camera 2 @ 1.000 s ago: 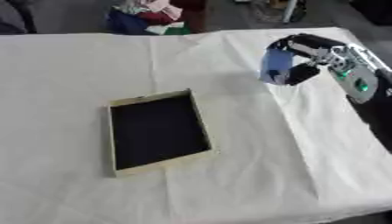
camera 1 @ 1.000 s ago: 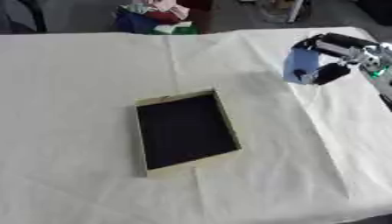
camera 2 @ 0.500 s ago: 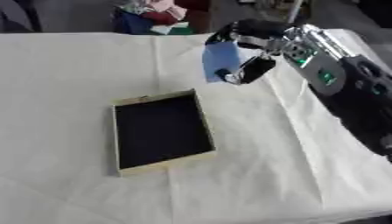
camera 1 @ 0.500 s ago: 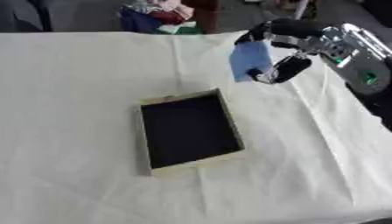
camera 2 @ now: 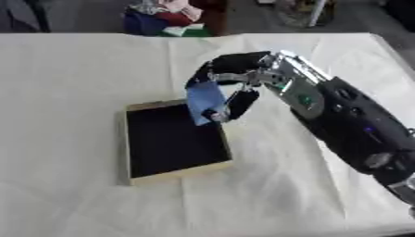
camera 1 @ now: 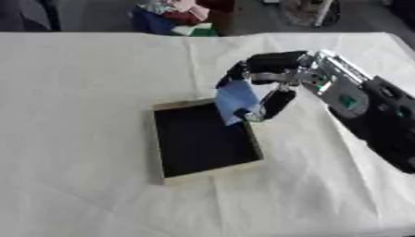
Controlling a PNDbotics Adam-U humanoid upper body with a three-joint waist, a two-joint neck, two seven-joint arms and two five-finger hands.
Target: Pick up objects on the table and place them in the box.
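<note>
A light blue object (camera 1: pixel 236 102), thick and soft-looking like a block of foam, was held in the air above the far right corner of the box (camera 1: pixel 160 134). Its lower edge hung over the dark inside of the box, near the right wall, and it did not seem to touch the box floor. What exactly the blue object was could not be told.

The right hand (camera 1: pixel 272 85) had hold of it. The fingers were curled over the top of the object and the thumb came up from below, so the object was pinched between them. The arm (camera 2: pixel 340 122), black with silver parts and a small green mark, entered from the right side of the view and reached toward the middle of the table.

The box was shallow and rectangular, with pale walls and a black inside. It lay a little askew near the middle of the table, and nothing could be seen inside it.

The table was covered with a white cloth (camera 1: pixel 81 83) with some creases. Behind the far edge of the table a heap of coloured items (camera 1: pixel 174 14) was visible, blue, red and green.
</note>
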